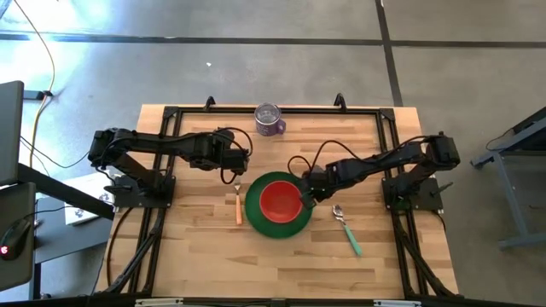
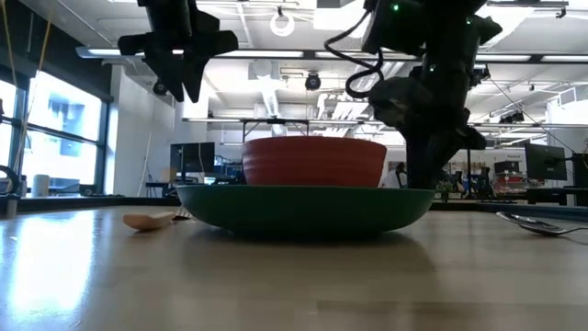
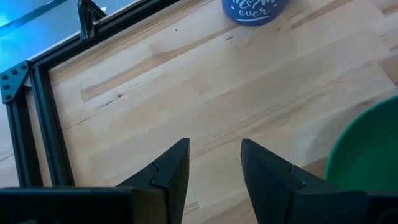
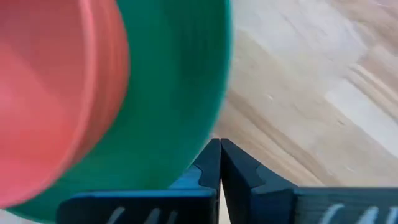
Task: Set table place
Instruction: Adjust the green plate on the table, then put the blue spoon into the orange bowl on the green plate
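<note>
A round green plate lies on the plank table, and a red bowl stands in it. An orange-handled fork lies just left of the plate. A teal-handled metal spoon lies to its right. My right gripper is shut and low at the plate's right rim, also seen in the high view. My left gripper is open. It hangs raised above bare table beyond the fork's tines, holding nothing. My right gripper's shut fingertips stand right against the outer edge of the green plate's right rim, coming in low from the table's right side. Whether they touch the rim, I cannot tell. The plate lies flat on the table.
A purple mug stands near the table's far edge, also seen in the left wrist view. The black frame runs around the table. Bare planks lie along the near side.
</note>
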